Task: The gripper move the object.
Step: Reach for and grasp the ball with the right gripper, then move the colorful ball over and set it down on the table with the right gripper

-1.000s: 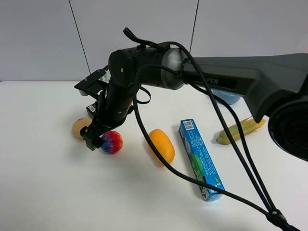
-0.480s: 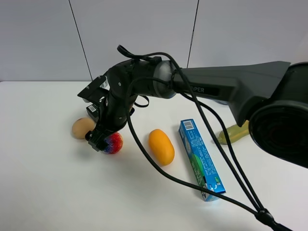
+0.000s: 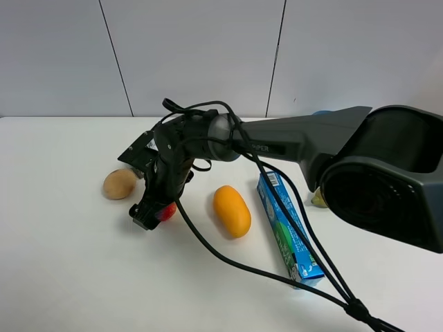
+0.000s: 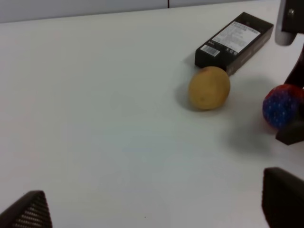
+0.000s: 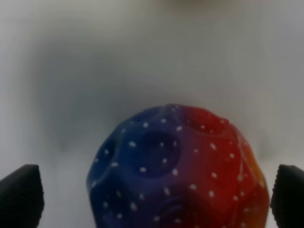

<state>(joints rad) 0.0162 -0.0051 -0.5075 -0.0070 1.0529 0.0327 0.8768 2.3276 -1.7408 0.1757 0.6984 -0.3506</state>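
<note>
The rainbow-mottled ball (image 3: 167, 211) lies on the white table, mostly hidden behind my right gripper (image 3: 155, 213), which reaches across from the right and is lowered over it. In the right wrist view the ball (image 5: 178, 166) fills the space between the two black fingertips (image 5: 19, 194), with a gap on each side; the right gripper (image 5: 152, 197) is open. The left wrist view shows the ball (image 4: 283, 105) beside a black finger (image 4: 290, 135) of the right gripper. My left gripper (image 4: 156, 206) is open and empty, high over bare table, away from the ball.
A tan egg-shaped object (image 3: 120, 184) lies just left of the ball. An orange mango (image 3: 232, 211) and a blue carton (image 3: 287, 232) lie to its right. A black box (image 4: 235, 42) lies behind the egg. Black cables hang from the arm over the table.
My right gripper has come down and slightly forward over the ball, which showed beside the fingers before and is now mostly hidden between them. The ball and other objects have stayed put.
</note>
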